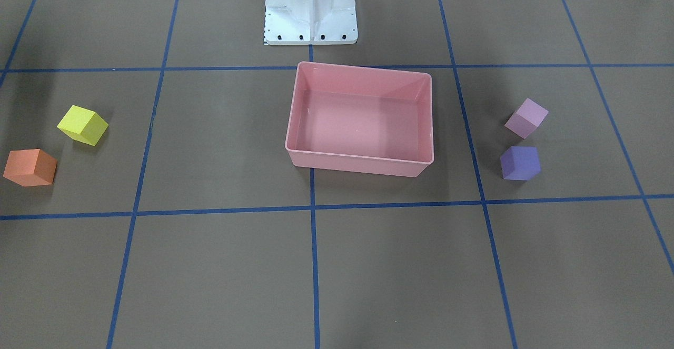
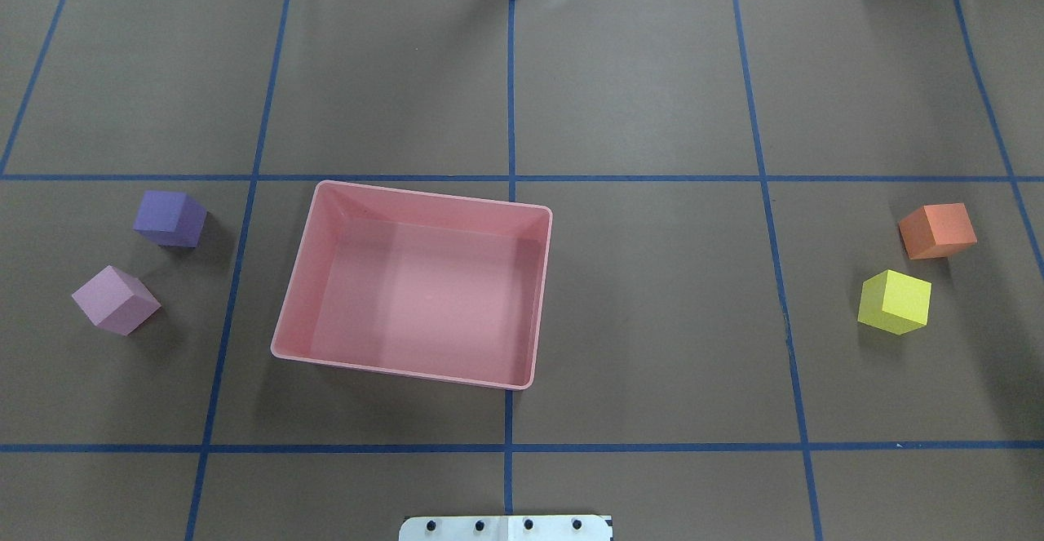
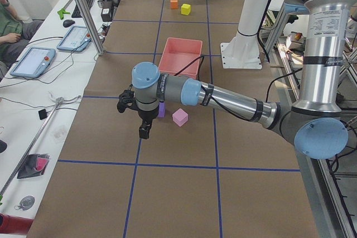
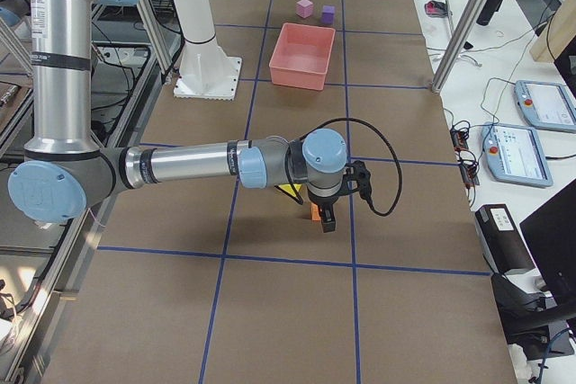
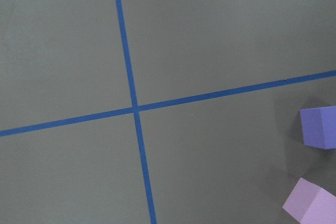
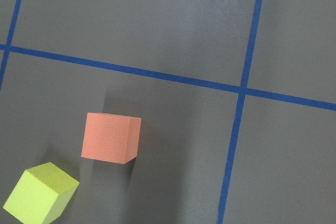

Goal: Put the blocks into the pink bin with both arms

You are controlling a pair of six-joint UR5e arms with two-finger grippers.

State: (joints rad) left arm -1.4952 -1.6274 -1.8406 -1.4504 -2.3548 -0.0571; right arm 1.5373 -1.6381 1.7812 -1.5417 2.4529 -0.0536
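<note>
Table top (image 2: pixel 636 321): brown paper crossed by a blue tape grid. If you send a fingertip too low, it could scrape the paper and shift the cubes.
Silver-grey jointed arms: the left arm (image 3: pixel 223 97) is stretched high by the lilac and purple pair, and the right arm (image 4: pixel 189 166) by the orange and yellow pair. If you bring both to the middle together, they may clash.
Salmon-pink plastic bin (image 2: pixel 435 197): empty, central and skewed to the grid. It looks light, so clipping the rim would likely slide it.
Black grippers: the left gripper (image 3: pixel 144 132) and right gripper (image 4: pixel 326 220) hover with no cube in them. You cannot tell how wide they stand.
Small matte cubes: the purple cube (image 2: pixel 170 218) and pink-lilac cube (image 2: pixel 116 300) are on the robot's left, the orange cube (image 2: pixel 938 231) and yellow cube (image 2: pixel 895 302) on its right. All four are on the table, outside the bin. Each is turned at its own angle and sits near its neighbour, so a misaligned grasp could pinch a corner or knock the neighbour.
</note>
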